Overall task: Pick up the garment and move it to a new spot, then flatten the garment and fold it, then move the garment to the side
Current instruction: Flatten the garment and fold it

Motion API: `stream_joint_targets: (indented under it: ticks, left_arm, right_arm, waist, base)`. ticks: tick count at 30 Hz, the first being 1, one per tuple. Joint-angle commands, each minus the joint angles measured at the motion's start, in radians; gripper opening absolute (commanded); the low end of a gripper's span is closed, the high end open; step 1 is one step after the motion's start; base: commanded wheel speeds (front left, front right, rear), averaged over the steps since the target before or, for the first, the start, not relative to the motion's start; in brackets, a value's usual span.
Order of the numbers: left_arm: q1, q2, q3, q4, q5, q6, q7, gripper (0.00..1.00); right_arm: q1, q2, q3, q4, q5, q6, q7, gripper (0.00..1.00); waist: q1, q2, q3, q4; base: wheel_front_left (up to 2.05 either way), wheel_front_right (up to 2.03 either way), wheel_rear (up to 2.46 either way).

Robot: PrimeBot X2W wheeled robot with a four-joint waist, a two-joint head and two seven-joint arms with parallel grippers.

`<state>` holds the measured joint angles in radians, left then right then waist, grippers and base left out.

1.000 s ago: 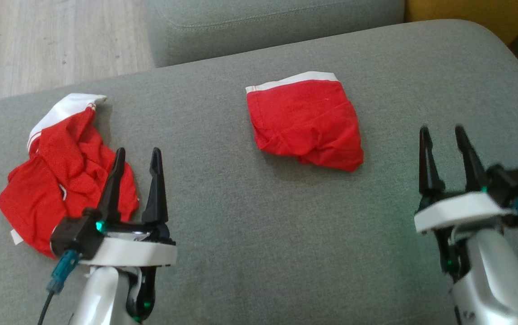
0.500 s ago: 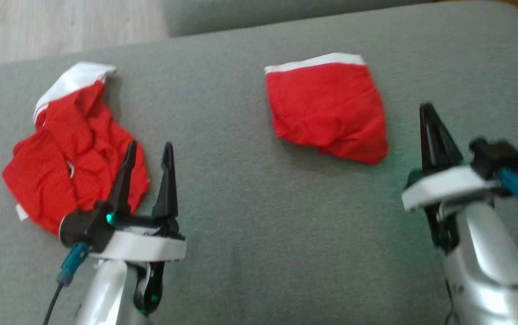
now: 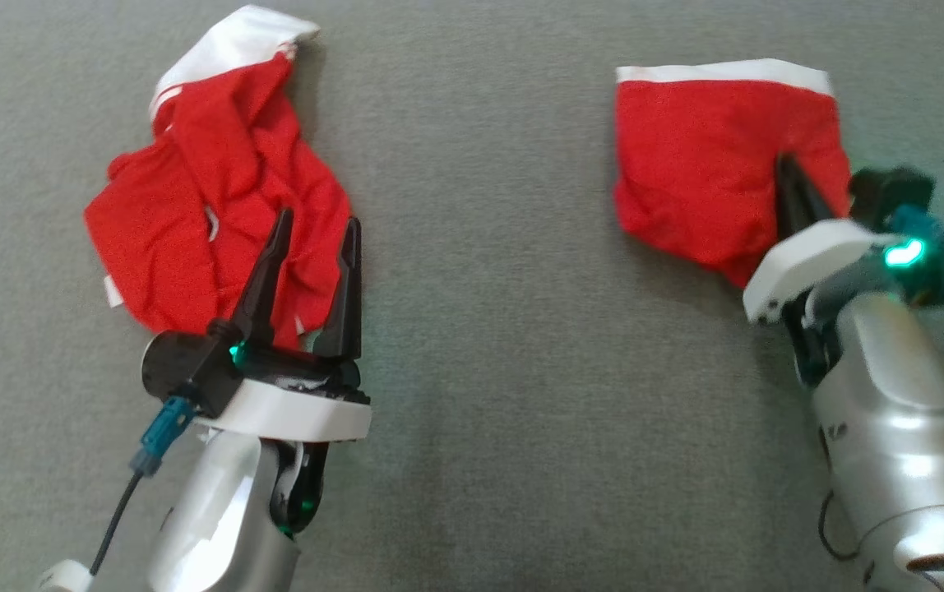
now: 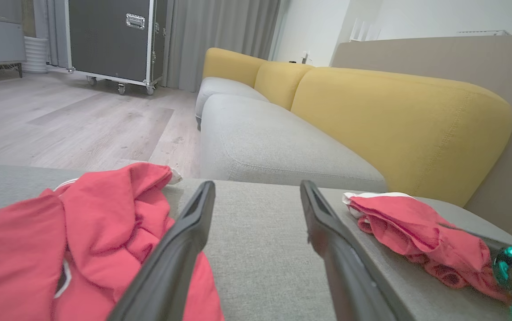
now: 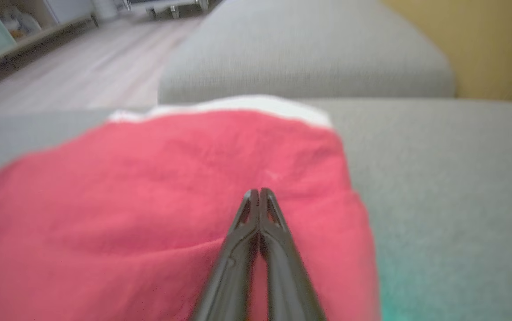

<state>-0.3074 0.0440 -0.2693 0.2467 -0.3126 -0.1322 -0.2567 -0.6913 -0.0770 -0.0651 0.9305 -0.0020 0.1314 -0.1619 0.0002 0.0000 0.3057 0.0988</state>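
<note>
Lying on a coarse grey woven cushion (image 3: 480,288), the crumpled white-banded red garment (image 3: 192,205) sits under the left gripper (image 3: 318,218), fingers spread, while the right gripper (image 3: 784,164), fingers pinched together, overlaps the squarish folded red garment (image 3: 702,156).

The folded garment (image 3: 702,148) has its near corner hidden behind the right tool (image 3: 784,164).

folded garment (image 3: 702,148): matt knit cloth | seat cushion (image 3: 480,329): matt woven fabric
</note>
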Motion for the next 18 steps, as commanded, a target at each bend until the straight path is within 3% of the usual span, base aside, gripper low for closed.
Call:
stream_joint_targets:
  ticks: [1,5,11,18]
  left_arm:
    - [-0.031,0.006,0.022,-0.028,-0.009,0.002,-0.005,1.0]
    - [-0.03,0.006,0.024,-0.024,-0.01,0.002,-0.005,1.0]
    - [-0.019,0.006,0.028,-0.023,-0.008,0.002,-0.005,1.0]
    - [-0.025,0.006,0.01,-0.026,-0.016,0.002,-0.005,1.0]
  right_arm:
    - [-0.019,0.007,0.012,-0.007,-0.011,-0.001,0.001,0.0]
    - [-0.037,0.013,-0.02,0.084,-0.05,-0.001,-0.033,0.0]
    - [-0.103,0.025,-0.011,0.086,-0.064,-0.001,-0.092,0.0]
    - [-0.14,0.026,0.171,0.106,0.072,-0.001,-0.099,0.0]
  waist:
    - [-0.0002,0.0,0.007,0.016]
    - [-0.0002,0.0,-0.002,0.022]
    - [-0.0002,0.0,-0.019,0.018]
    - [-0.0002,0.0,-0.02,0.038]
  base:
    - [0.0,0.0,0.0]
    - [0.0,0.0,0.0]
    - [0.0,0.0,0.0]
    - [0.0,0.0,0.0]
